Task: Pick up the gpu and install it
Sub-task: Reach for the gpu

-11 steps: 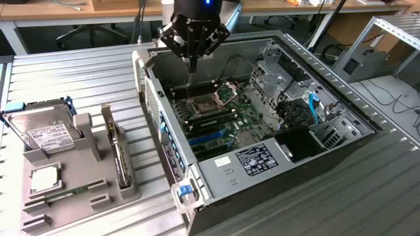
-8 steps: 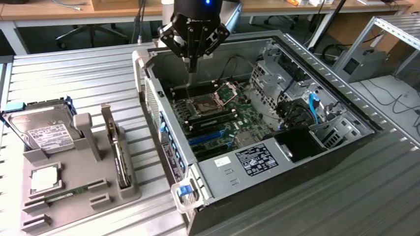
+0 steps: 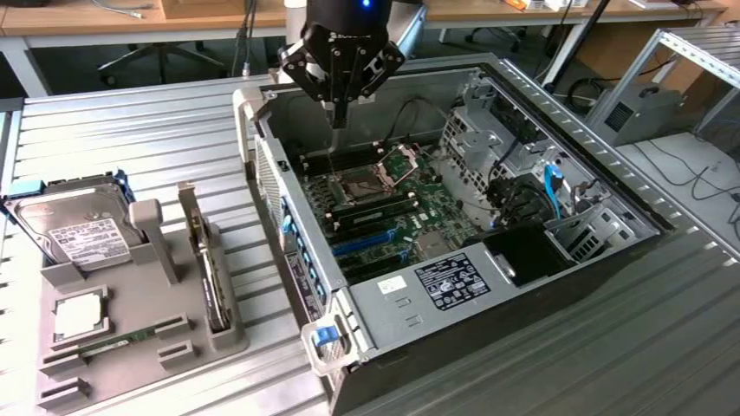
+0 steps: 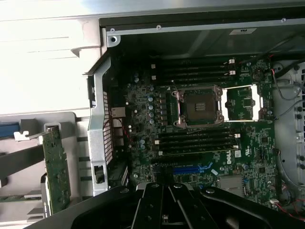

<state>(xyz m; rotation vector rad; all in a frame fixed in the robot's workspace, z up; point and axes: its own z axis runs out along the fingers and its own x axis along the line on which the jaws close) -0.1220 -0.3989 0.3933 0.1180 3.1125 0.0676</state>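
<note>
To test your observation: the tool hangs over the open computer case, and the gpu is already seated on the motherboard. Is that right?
No. The gpu stands on edge in the grey holder beside the computer case, not on the motherboard, as the exterior view shows. The tool does hang over the case.

Ribbed metal table (image 3: 127, 139), grey parts holder (image 3: 133, 305) and open computer case (image 3: 370, 325) on it

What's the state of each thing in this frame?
computer case: side panel off, motherboard exposed.
CPU socket: cover flipped open.
gripper: shut, empty, above the computer case.
gpu: on edge in the gray holder, untouched.
hard drive: propped in the holder.
</note>
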